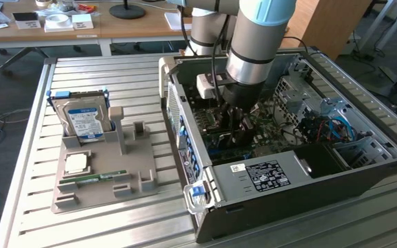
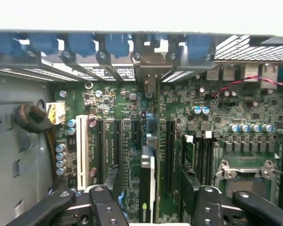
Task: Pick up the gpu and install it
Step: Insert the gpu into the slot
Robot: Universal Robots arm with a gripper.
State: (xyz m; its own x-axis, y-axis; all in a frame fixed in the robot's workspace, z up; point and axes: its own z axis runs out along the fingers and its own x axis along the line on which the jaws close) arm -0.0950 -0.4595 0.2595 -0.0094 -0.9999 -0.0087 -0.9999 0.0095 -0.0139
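The gpu (image 2: 148, 181) stands edge-on in a motherboard slot, and its silvery bracket (image 2: 150, 70) reaches the case's rear wall. My gripper (image 2: 151, 188) straddles the card and is open. One black finger (image 2: 112, 181) and the other finger (image 2: 191, 183) each stand clear of the card's faces. In the exterior view the gripper (image 1: 239, 135) hangs straight down inside the open computer case (image 1: 309, 181), low over the motherboard (image 1: 271, 129). There the arm covers most of the card.
A grey parts tray (image 1: 102, 194) lies on the slatted metal table at the exterior view's left. It holds an upright hard drive (image 1: 85, 121), a RAM stick (image 1: 91, 179) and a small square chip (image 1: 76, 163). Cables (image 1: 326, 129) and drive cages crowd the case's far side.
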